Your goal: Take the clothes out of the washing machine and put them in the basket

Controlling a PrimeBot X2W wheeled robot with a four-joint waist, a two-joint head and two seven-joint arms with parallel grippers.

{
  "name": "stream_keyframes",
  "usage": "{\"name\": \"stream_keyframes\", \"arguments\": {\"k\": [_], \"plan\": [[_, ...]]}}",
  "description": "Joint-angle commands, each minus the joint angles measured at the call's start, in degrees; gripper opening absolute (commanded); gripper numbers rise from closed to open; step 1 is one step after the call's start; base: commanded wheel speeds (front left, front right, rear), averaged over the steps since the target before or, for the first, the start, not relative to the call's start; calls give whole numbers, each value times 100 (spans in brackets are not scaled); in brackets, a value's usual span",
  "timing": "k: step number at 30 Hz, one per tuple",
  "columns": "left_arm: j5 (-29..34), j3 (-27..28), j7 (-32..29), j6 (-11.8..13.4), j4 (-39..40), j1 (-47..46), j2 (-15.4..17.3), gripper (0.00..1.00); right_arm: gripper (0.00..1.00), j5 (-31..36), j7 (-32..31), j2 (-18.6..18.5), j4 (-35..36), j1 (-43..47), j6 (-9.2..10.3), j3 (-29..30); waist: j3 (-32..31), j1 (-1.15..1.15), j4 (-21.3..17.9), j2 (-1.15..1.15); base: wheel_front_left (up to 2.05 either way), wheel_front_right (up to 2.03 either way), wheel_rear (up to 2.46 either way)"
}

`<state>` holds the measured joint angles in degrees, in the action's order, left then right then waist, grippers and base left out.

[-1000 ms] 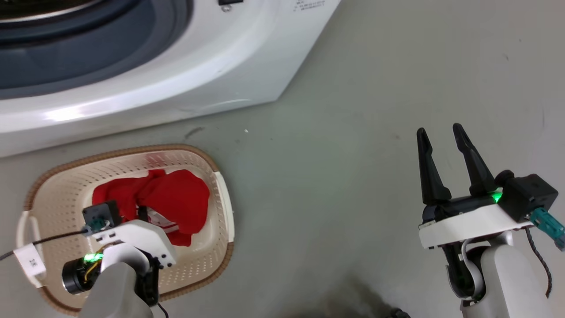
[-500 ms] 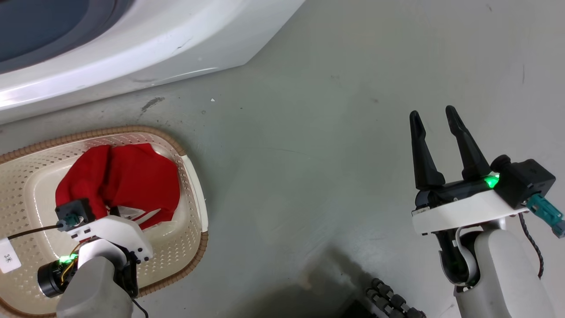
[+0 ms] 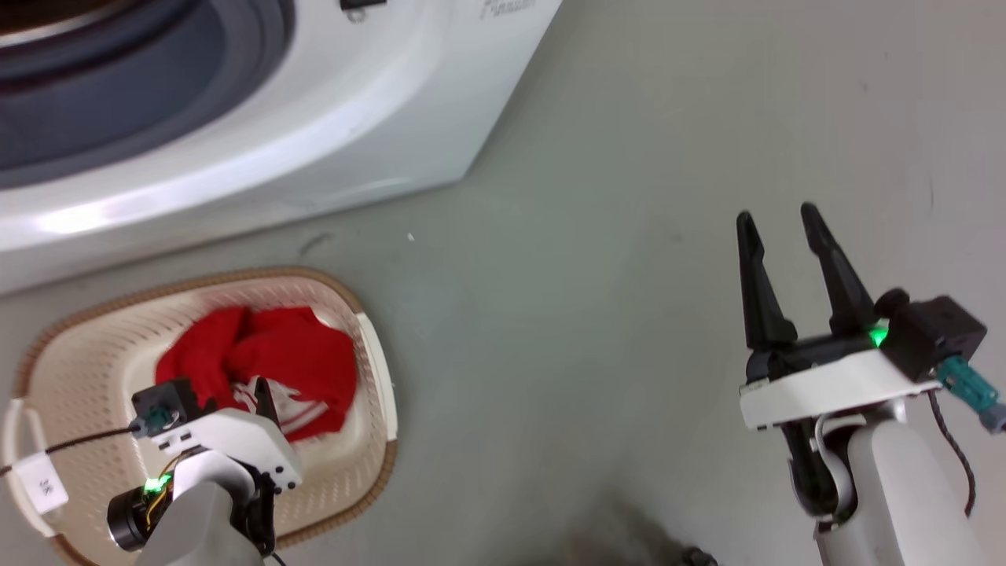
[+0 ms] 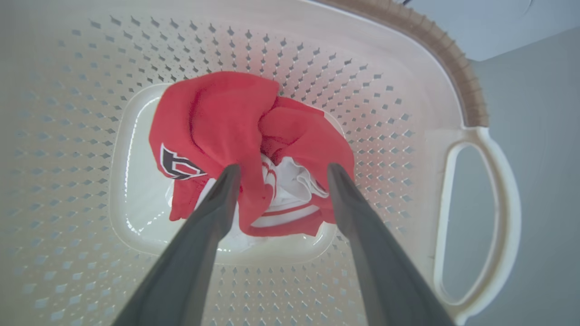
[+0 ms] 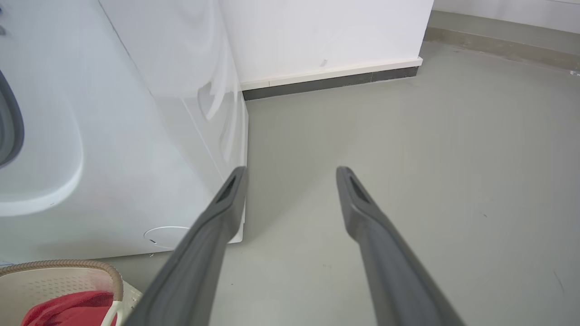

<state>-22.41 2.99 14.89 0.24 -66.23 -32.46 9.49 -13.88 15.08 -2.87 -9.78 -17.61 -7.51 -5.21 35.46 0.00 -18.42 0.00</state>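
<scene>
The red clothes [image 3: 267, 358] lie in a heap on the bottom of the cream basket [image 3: 86, 369], which stands on the floor in front of the washing machine [image 3: 314, 118]. My left gripper [image 3: 259, 393] hangs over the heap, pointing down into the basket. In the left wrist view the left gripper [image 4: 283, 166] is open, its fingers apart above the clothes [image 4: 226, 113] and gripping nothing; white striped fabric shows between them. My right gripper [image 3: 776, 216] stands open and empty over bare floor at the right. The right wrist view shows the right gripper [image 5: 291, 170], the washing machine [image 5: 113, 136] and a basket [image 5: 54, 280] corner.
The machine's grey porthole ring [image 3: 157, 86] shows at the top left. The basket's handle [image 4: 471, 217] faces the open grey floor [image 3: 589, 314]. A white wall with dark skirting [image 5: 326, 83] runs behind the machine. A tagged cable [image 3: 43, 487] trails from my left wrist.
The head camera has tilted down and back up, shifting the whole picture. The clothes stay heaped in the basket, and the left gripper has opened while the right one stays open.
</scene>
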Motion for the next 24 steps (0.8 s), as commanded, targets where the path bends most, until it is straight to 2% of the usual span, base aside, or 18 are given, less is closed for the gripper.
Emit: {"name": "stream_keyframes", "arguments": {"k": [1,8,10,22,24], "plan": [[27,46,41,-22,177,203,-37,100,100,95,9,-3,-21,143,4,29,-520,0,162,0,0,0,0],[191,246,36,-39,1186,957,-288,100,100,306,-32,-3,-68,520,4,156,-1397,0,366,0,0,0,0],[221,280,34,-40,1355,1065,-324,100,100,321,-64,-2,-47,584,4,177,-1496,0,392,0,0,0,0],[732,516,30,-200,3651,1697,-590,100,100,431,-458,-1,354,1147,4,352,-2112,0,553,0,0,0,0],[796,505,30,-208,3751,1693,-588,100,100,432,-479,-2,375,1179,4,357,-2137,0,539,0,0,0,0]]}}
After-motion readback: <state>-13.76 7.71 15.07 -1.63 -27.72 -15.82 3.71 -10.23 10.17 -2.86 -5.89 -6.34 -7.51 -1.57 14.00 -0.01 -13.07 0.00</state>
